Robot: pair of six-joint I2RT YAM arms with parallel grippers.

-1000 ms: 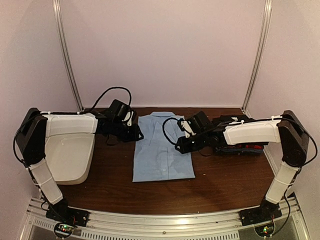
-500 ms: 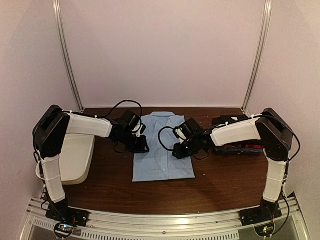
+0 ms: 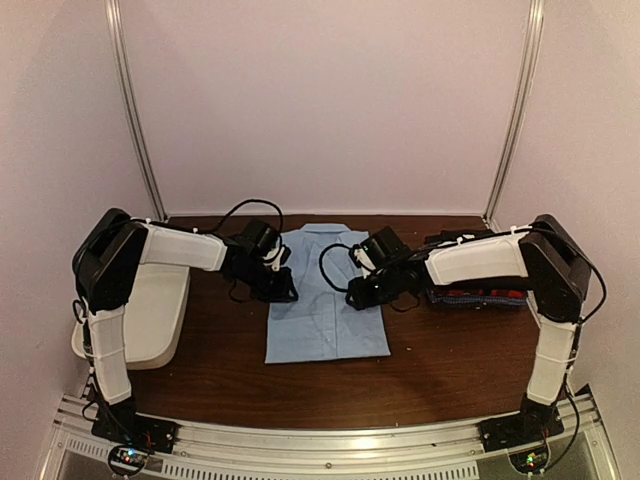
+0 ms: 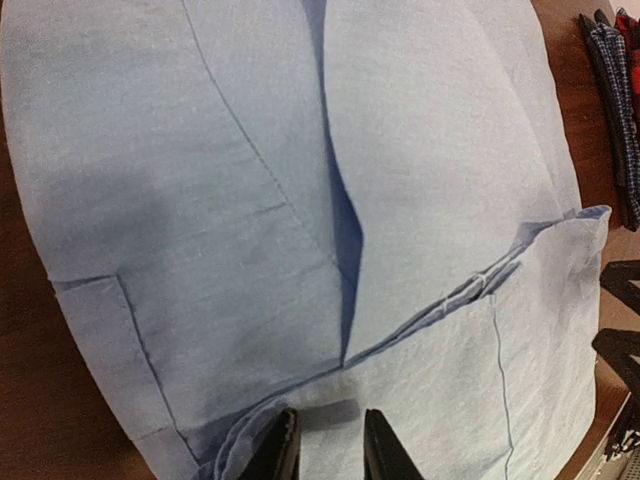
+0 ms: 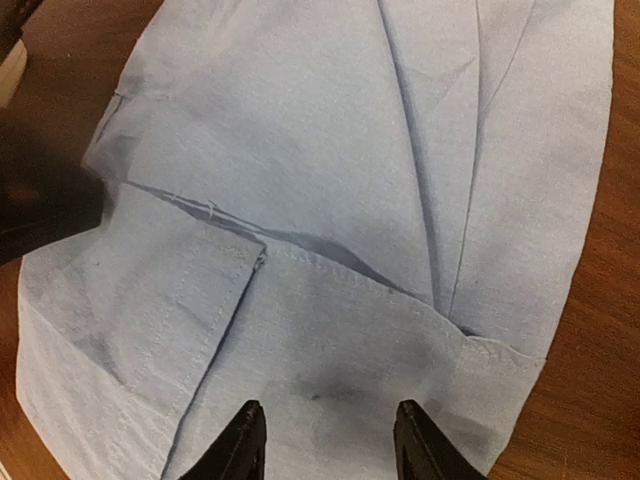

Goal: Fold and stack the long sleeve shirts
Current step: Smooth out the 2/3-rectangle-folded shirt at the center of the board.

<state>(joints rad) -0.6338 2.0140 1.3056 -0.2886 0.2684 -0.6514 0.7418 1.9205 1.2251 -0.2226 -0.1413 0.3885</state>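
Cloth dominates the overhead view: the light blue shirt [image 3: 325, 315] lies flat in the middle of the dark tabletop [image 3: 450, 370], collar toward the far wall, its sides folded in to make a neat rectangle. The left claw [image 3: 284, 292] is at the shirt's left edge and the right claw [image 3: 358, 296] at its right edge, both about halfway down its length. To the right of the blue shirt, partly under the right forearm, sits the stack of folded shirts [image 3: 480, 297], showing red and dark check. A white tub [image 3: 155, 315] stands at the left end of the tabletop, behind the left arm.

From the left wrist, the light blue shirt [image 4: 300, 200] fills nearly the whole picture, with its front placket and a folded-over flap in sight. The left claw [image 4: 327, 450] is low over the shirt's left side, about halfway down, fingers close together with a narrow strip of cloth between them. Whether they nip that cloth I cannot tell. The folded shirts [image 4: 612, 80] show at the upper right corner.

From the right wrist, the right claw [image 5: 330, 440] stands about half open, both fingertips [image 5: 245, 440] over the shirt's right side, about halfway down, and blue cloth showing flat between them. Nothing is pinched. Bare tabletop [image 5: 600, 400] shows to the right.
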